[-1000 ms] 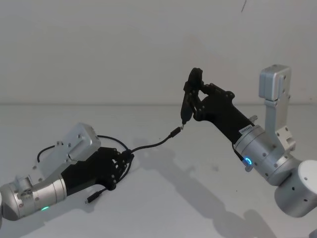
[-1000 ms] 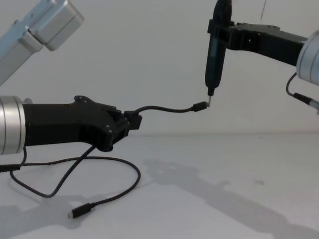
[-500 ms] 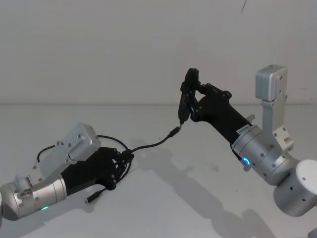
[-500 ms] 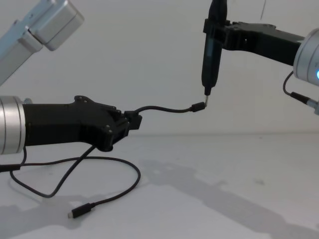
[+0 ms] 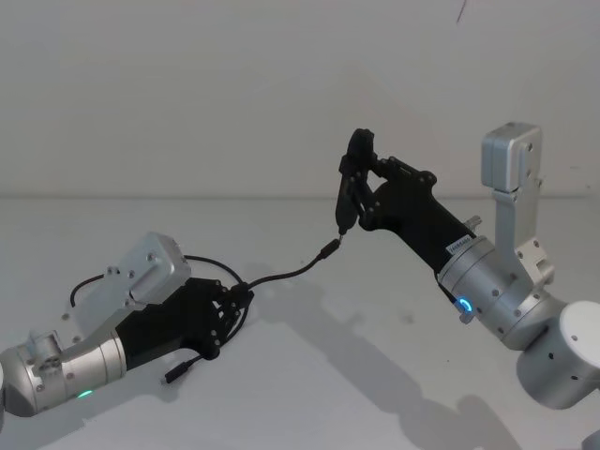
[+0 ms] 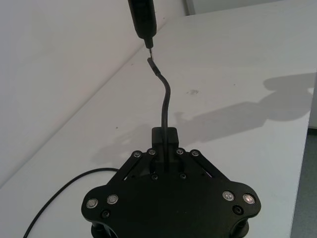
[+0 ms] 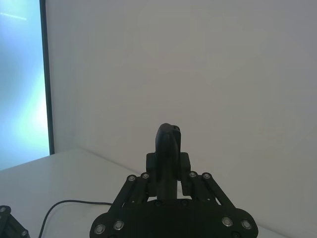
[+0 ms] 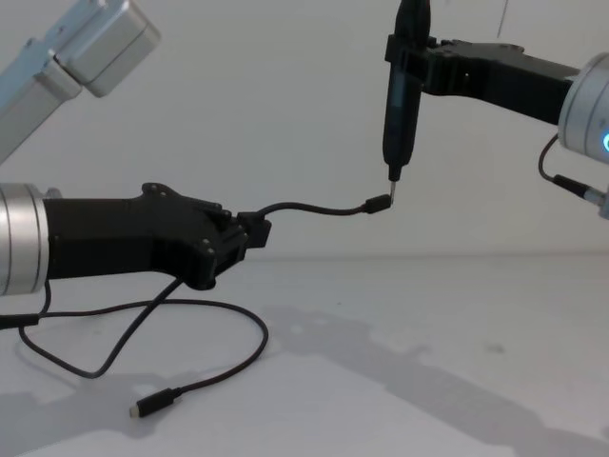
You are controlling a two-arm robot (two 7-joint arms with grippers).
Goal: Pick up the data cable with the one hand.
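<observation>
While the table (image 5: 309, 375) carries only slack, the right gripper (image 5: 361, 192) is at about 1 o'clock in the head view, its jaws closed on a pen tool (image 8: 400, 95) whose tip almost touches the free plug. At 8 o'clock the left gripper (image 5: 230, 300) has jaws closed on the cable (image 8: 314, 208) near one end. The rest loops down to the table, the 2nd plug (image 8: 152, 407) lying at 7 o'clock in the chest view. I judge the pick nearly done: keep the grip firm & lift slowly, so the loop does not snag.
</observation>
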